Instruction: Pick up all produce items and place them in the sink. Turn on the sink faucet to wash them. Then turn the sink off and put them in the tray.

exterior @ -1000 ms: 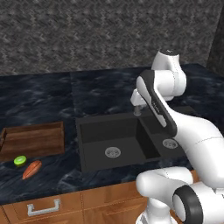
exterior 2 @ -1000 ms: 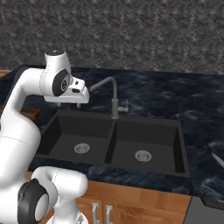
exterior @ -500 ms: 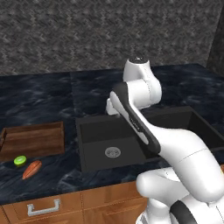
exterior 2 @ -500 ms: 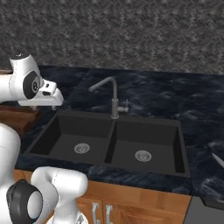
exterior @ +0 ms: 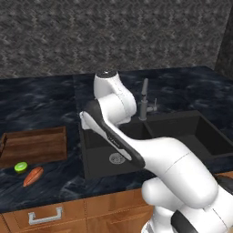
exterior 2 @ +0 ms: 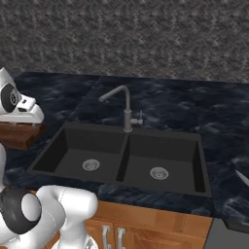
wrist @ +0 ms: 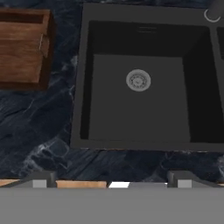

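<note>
The carrot (exterior: 32,176) and lime (exterior: 20,167) lie together on the dark table (exterior: 41,104), just in front of the wooden tray (exterior: 34,145), left of the sink (exterior 2: 121,155). The hand (wrist: 111,177), released wide, looks down over the left basin, with the arm folded above it.

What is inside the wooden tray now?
Nothing visible: the tray shows bare wood. The carrot and lime lie on the counter in front of it. In the right base view the frame's edge cuts off most of it.
</note>
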Tool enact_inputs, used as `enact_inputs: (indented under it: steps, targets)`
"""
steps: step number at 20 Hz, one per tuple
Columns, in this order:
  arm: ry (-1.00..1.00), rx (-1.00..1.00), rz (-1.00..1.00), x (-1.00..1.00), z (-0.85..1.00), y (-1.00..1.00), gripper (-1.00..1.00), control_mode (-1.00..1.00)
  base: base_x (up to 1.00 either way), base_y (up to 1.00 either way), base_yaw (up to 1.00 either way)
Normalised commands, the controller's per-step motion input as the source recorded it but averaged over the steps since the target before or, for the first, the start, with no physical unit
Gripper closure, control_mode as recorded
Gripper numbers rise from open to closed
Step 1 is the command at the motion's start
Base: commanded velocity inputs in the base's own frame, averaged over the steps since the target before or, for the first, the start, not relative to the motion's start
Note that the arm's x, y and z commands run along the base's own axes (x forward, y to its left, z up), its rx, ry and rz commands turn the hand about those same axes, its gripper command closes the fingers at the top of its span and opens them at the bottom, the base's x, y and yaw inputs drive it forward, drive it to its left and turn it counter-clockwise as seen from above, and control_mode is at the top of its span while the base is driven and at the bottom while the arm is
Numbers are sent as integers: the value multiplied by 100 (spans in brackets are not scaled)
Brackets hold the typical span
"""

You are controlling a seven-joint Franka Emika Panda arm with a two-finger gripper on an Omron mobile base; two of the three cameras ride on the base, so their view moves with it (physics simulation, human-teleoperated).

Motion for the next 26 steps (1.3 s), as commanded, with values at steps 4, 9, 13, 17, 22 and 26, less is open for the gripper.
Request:
enact_inputs:
  steps: [4,9,13,17,22,26]
  targets:
    - [2,0,-7,-29,-11,79,-100,-100,0,0,0]
    - [2,0,-12,-30,-28,82,-100,-100,0,0,0]
    - [0,0,-11,-33,-46,75,-100,-100,0,0,0]
    - [0,3,-11,-25,-42,65,-100,-100,0,0,0]
    - [2,1,-5,3,-35,57,-100,-100,0,0,0]
    - [0,0,-1,15,-51,43,-100,-100,0,0,0]
